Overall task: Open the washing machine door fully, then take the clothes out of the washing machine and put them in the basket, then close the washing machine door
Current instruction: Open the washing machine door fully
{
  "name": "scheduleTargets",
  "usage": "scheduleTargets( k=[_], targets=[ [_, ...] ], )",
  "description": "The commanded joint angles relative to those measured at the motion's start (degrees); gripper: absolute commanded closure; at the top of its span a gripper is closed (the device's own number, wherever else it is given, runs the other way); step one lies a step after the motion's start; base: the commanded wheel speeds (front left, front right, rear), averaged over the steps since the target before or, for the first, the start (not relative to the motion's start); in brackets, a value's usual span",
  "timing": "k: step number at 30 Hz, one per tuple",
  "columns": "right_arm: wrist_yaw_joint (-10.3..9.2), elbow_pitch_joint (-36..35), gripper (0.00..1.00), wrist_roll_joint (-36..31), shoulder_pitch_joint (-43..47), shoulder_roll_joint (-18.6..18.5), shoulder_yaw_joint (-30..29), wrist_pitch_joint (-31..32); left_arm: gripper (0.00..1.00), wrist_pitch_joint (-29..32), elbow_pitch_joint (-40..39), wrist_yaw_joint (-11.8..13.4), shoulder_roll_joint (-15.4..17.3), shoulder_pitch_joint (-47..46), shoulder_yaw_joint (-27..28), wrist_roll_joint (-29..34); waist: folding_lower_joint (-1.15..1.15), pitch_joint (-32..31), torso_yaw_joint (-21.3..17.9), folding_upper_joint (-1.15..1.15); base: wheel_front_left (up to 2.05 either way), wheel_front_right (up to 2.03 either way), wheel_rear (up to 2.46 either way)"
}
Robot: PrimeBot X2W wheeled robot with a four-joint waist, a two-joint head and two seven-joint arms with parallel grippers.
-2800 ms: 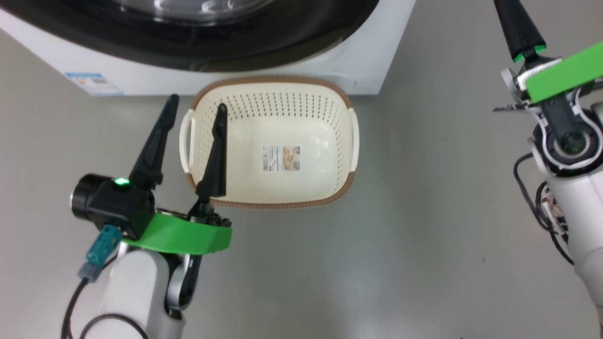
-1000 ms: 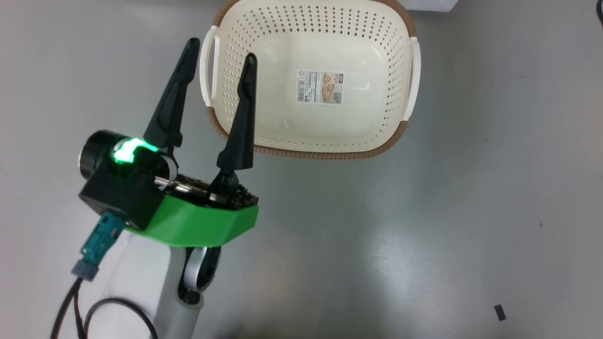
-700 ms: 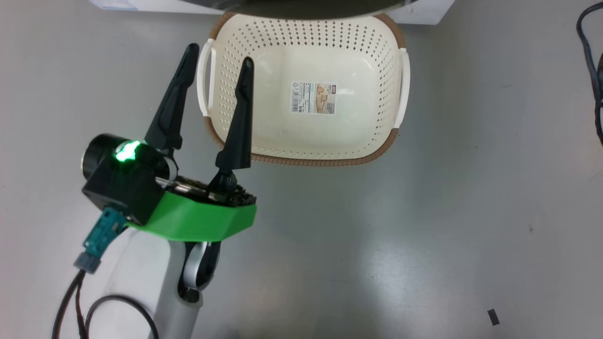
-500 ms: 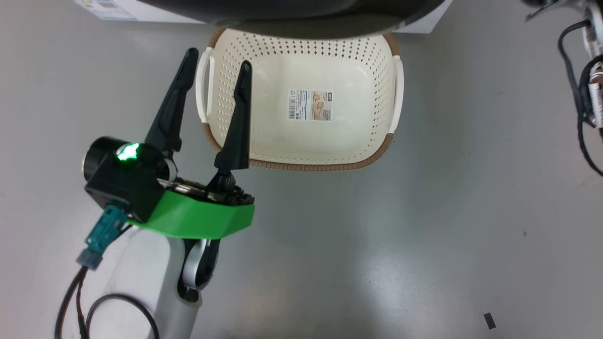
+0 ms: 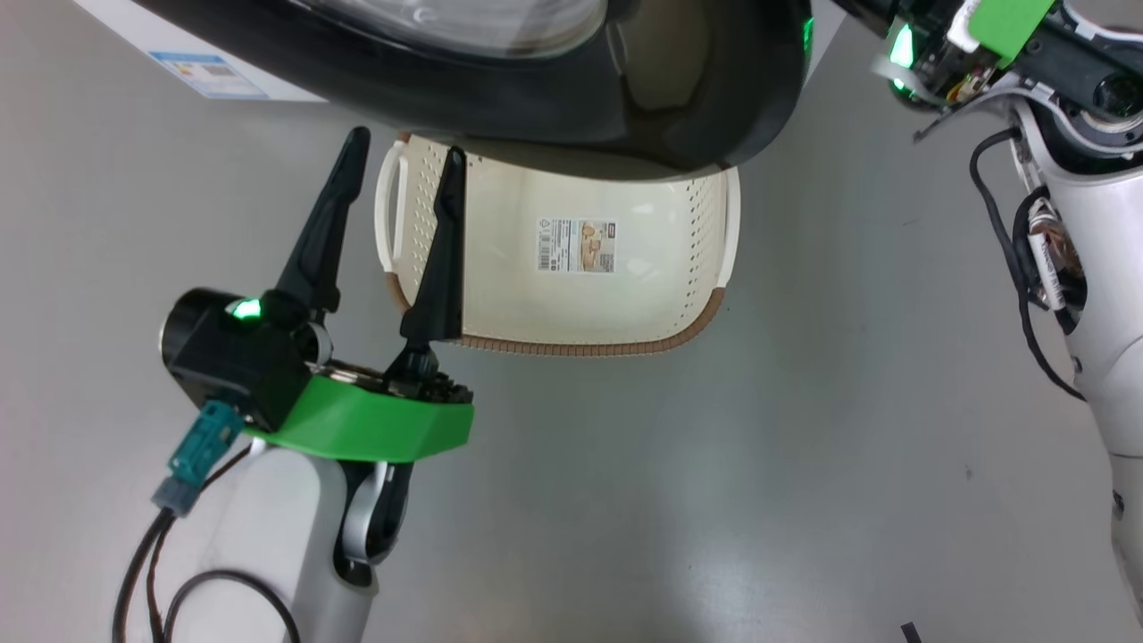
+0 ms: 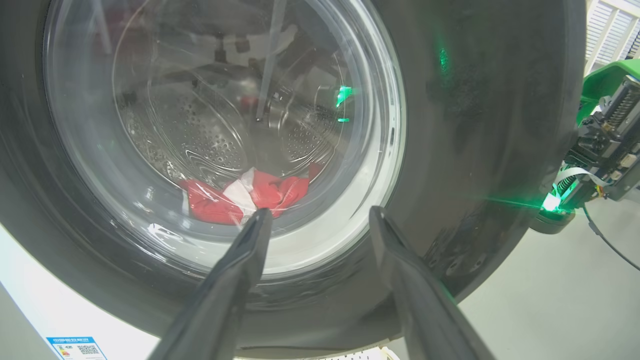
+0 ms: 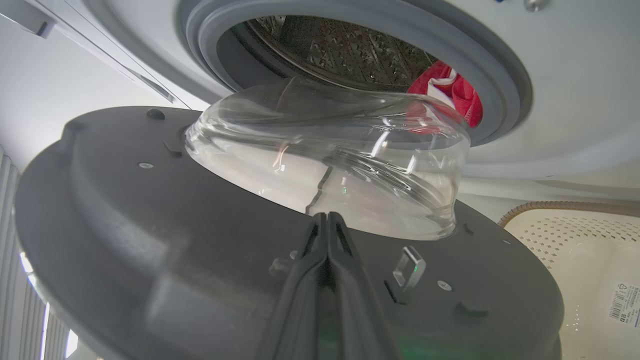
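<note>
The washing machine door (image 5: 554, 98) stands partly swung out, and its black rim covers the far part of the basket (image 5: 580, 304) on the floor. My left gripper (image 5: 402, 156) is open and empty, one finger over the basket's left part. In the left wrist view my left gripper (image 6: 320, 214) faces the door's glass (image 6: 220, 125), with the red and white clothes (image 6: 240, 195) behind it. My right gripper (image 7: 326, 217) is shut, empty, and lies against the door's grey inner face (image 7: 125, 225). Clothes (image 7: 450, 90) lie in the steel drum (image 7: 340, 45) behind the grey rubber ring (image 7: 500, 65).
The washing machine's white body with its blue label sticker (image 5: 207, 73) stands at the upper left. My right arm's wrist (image 5: 991, 22) sits by the door's right edge, its cables (image 5: 1027, 268) hanging below. Bare grey floor (image 5: 714, 491) spreads in front of the basket.
The head camera has moved up. The door has swung outward over the basket's far part. My right arm has come into view at the door's right edge. The left gripper stays open.
</note>
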Motion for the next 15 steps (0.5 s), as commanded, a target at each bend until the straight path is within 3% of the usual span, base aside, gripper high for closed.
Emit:
scheduleTargets(
  k=[1,10,11,12,13,15],
  targets=[
    [0.44,-1.9,1.00,0.3,1.6,1.6,0.1,0.5,0.00,-0.3,-1.1,-0.5,1.1,1.7,1.9,0.0,0.00,-1.2,-0.2,0.00,0.00,0.00,0.00],
    [0.44,-1.8,1.00,-0.6,3.6,2.5,-0.2,1.5,0.00,-0.3,-1.3,-0.6,1.1,2.8,3.1,0.4,0.00,-2.1,-0.6,0.00,0.00,0.00,0.00],
    [0.44,-1.9,0.88,-1.1,3.6,2.6,-0.4,1.0,0.00,-0.3,-1.3,-0.6,1.1,2.8,3.2,0.4,0.00,-2.0,-0.7,0.00,0.00,0.00,0.00],
    [0.44,-2.2,0.50,-1.8,3.6,2.6,-0.4,0.3,0.00,-0.3,-1.3,-0.6,1.1,2.8,3.3,0.4,0.00,-2.0,-0.8,0.00,0.00,0.00,0.00],
    [0.44,-2.5,0.03,-2.8,3.7,2.5,-0.3,-0.7,0.00,-0.3,-1.3,-0.6,1.1,2.8,3.4,0.4,0.00,-1.9,-0.8,0.00,0.00,0.00,0.00],
    [0.44,-3.2,0.00,-5.3,3.9,2.2,-0.1,-3.6,0.00,-0.3,-1.2,-0.6,1.1,2.7,3.6,0.4,0.00,-1.9,-1.0,0.00,0.00,0.00,0.00]
  ],
)
